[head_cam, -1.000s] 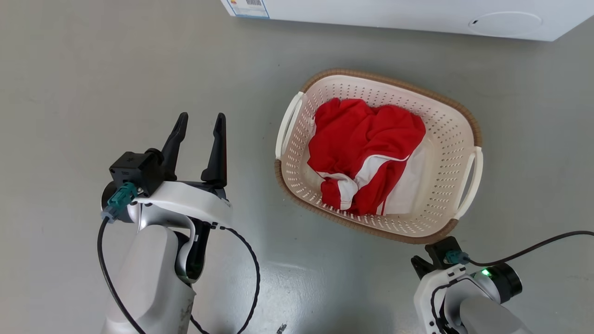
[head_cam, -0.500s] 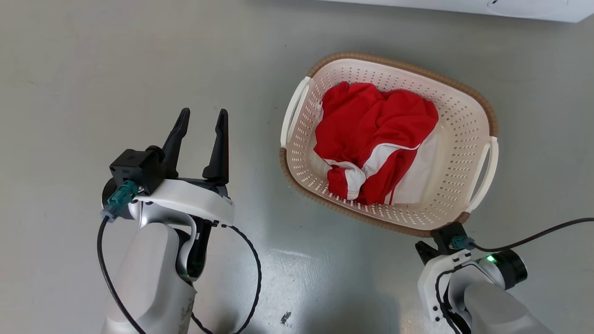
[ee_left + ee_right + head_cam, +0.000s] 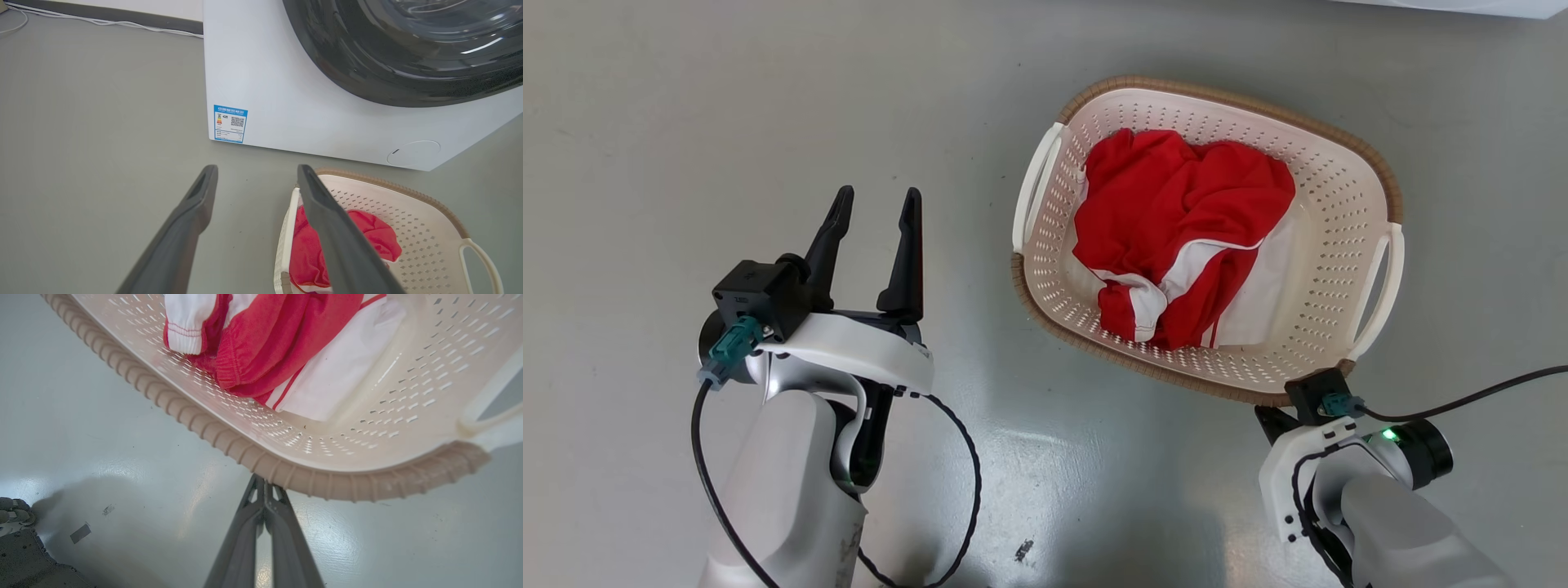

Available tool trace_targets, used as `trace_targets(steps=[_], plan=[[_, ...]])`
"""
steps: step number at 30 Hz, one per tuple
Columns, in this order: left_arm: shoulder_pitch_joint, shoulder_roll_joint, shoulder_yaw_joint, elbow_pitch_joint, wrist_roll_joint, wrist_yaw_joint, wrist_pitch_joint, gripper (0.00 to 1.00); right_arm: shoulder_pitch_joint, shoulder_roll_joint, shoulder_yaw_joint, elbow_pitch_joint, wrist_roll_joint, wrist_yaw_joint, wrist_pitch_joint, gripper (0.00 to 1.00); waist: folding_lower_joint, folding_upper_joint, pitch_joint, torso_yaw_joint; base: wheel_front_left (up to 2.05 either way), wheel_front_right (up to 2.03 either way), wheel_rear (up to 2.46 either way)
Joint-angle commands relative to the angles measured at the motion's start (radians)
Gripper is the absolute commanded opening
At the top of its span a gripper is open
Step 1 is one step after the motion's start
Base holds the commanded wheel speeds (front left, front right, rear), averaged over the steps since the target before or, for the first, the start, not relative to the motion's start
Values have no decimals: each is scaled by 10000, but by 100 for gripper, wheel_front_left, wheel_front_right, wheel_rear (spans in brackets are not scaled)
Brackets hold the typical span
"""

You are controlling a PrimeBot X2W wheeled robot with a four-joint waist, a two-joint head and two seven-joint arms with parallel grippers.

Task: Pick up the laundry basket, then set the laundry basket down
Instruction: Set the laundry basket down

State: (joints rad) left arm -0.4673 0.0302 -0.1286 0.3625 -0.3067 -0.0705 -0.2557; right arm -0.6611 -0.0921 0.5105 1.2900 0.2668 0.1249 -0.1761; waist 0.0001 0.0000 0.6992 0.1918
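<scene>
The laundry basket (image 3: 1327, 261) is low on the gray floor (image 3: 686, 98), and red and white clothes (image 3: 1176, 220) lie bunched up inside it. The white washing machine (image 3: 286, 102) stands just behind the basket. I cannot tell if the basket's bottom is flat on the floor or a tiny bit up. The right claw (image 3: 263, 483) is at the basket's near corner, the one by the right loop handle (image 3: 1392, 282). Its two fingers are pressed together with just a thin crack between them. Their tips go in under the brown rim (image 3: 167, 398), so I cannot tell if they pinch anything. The left claw (image 3: 879, 196) is off to the basket's left side, well apart from it, with its fingers spread wide and nothing in them. I think the job right now is setting the basket down. To do that well, the right claw should go down slowly and then open. A hold at one corner will likely make the far side of the basket droop and the clothes slide. The rim looks thin and bumpy, so a fast move could make it slip off. It would help if the left claw went to the white handle (image 3: 1033, 184) on the basket's left side and closed on it. Then both sides could go down together and the basket would be level. The move should also steer clear of the washing machine behind the basket.
</scene>
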Motion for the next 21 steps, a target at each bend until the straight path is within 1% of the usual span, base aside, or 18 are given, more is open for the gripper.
trace_targets(steps=[1,21], plan=[[-93,200,323,-227,81,38,-61,100,212,115,118,-3,62,58,-94,0,-1,0,8,-8,0,0,0],[-215,200,250,-260,17,47,-61,100,-327,-149,-143,6,27,58,-170,0,-1,0,220,44,0,0,0]])
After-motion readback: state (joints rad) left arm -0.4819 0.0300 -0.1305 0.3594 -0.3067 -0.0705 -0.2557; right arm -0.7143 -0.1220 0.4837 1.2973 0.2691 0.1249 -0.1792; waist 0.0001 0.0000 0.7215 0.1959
